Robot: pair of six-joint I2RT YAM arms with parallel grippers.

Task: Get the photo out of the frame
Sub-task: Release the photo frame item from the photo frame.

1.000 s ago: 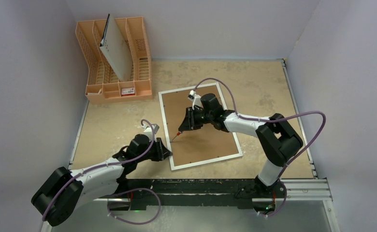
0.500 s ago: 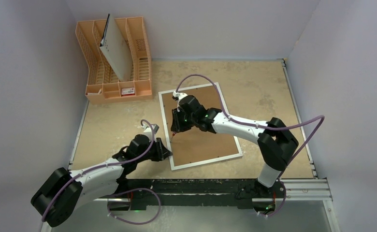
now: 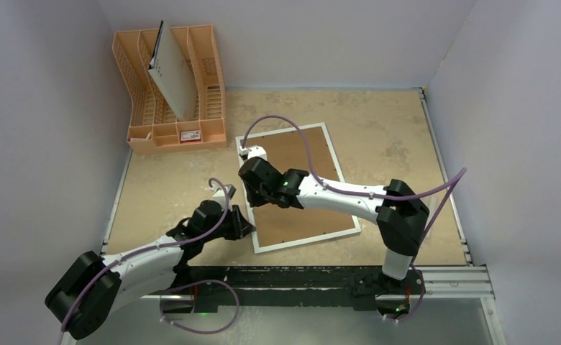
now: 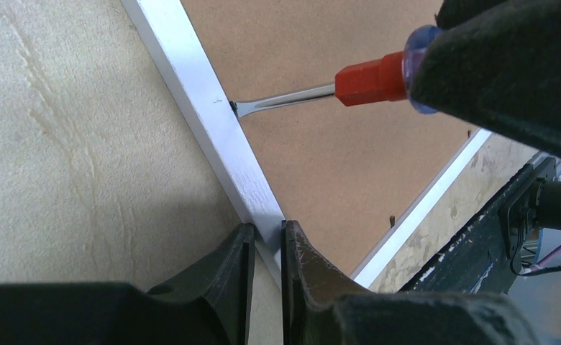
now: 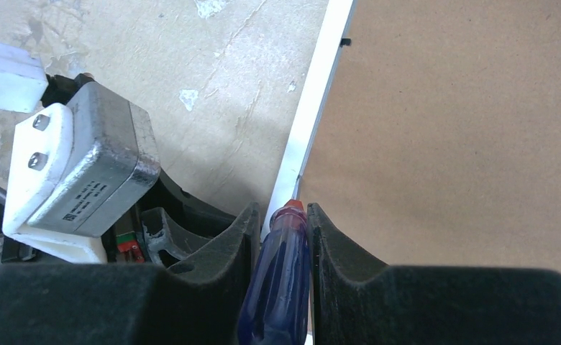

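- Top external view: the frame (image 3: 313, 154) lies back-up on the table (image 3: 385, 122), its brown fibreboard facing the camera. The photo is not visible; I judge it is still under that backing.
- The left gripper (image 3: 247, 224) sits at the frame's left border near the near corner, apparently to keep the frame from sliding. The right gripper (image 3: 256, 198) reaches across to the same border, a little farther from the arm bases.
- At the far left, an orange rack (image 3: 142, 108) holds a smooth, pale binder-like panel leaning upright. A small red-and-white label (image 3: 190, 135) in the rack is too small to read.
- Left wrist view: the left gripper's fingers (image 4: 238, 251) are pinched onto the white border (image 4: 206, 108), one on each side of it. A screwdriver (image 4: 321, 88) with a red collar comes in from the right. Its flat blade meets the inner edge of the border at a small black tab (image 4: 233, 106), probably to pry that retainer aside so the backing can lift.
- No writing shows in this view.
- Right wrist view: the right gripper's fingers (image 5: 328, 237) clamp the screwdriver's blue handle (image 5: 277, 287), blade pointing at the seam between border and fibreboard. Another black tab (image 5: 345, 42) sits farther along that seam.
- A grey camera module (image 5: 90, 165) on the left wrist carries fine print that is too small to read.
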